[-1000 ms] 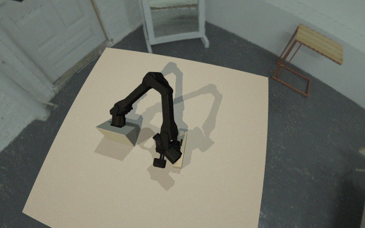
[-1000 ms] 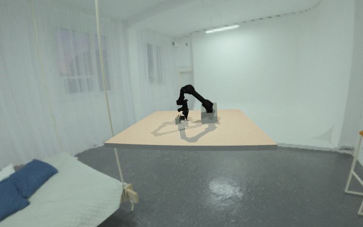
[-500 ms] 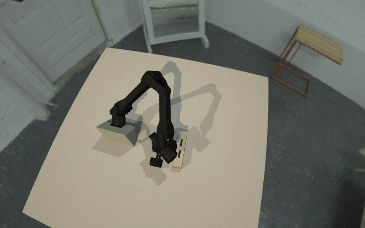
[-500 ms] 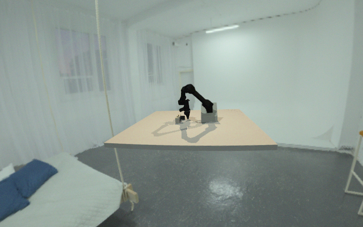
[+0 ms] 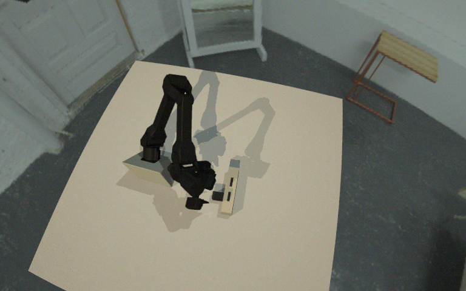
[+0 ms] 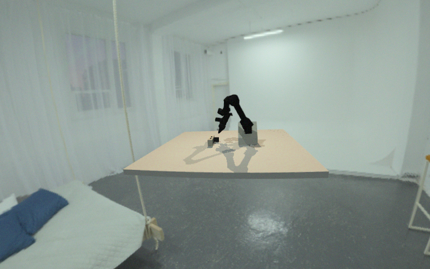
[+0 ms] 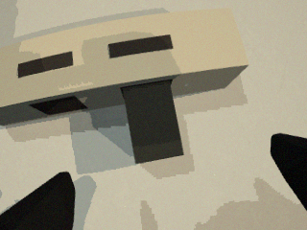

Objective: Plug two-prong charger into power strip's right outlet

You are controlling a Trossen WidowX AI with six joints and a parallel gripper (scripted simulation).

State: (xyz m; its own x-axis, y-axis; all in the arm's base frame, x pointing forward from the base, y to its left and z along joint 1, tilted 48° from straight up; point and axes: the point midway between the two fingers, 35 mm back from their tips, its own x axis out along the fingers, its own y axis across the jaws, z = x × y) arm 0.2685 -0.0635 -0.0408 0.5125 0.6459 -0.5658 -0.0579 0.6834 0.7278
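The cream power strip [image 5: 226, 208] [image 6: 210, 142] [image 7: 206, 38] stands on the table, with two dark slots on its top face. The black charger [image 5: 217, 196] [image 6: 216, 139] [image 7: 153, 125] sits square against its side face, at the right-hand outlet position in the wrist view. No gap or prongs show there, and the charger covers that outlet. The left outlet [image 7: 59, 105] shows as a dark opening. My gripper [image 6: 219, 131] [image 7: 176, 165] is open and empty, above and back from the charger, with its fingertips wide apart on either side in the wrist view.
The arm's base stands on a grey-topped block [image 5: 147, 171] [image 6: 247, 139] behind the gripper. The table [image 5: 275, 240] [image 6: 269, 161] carries the strip and the block. Arm shadows fall across the table and strip.
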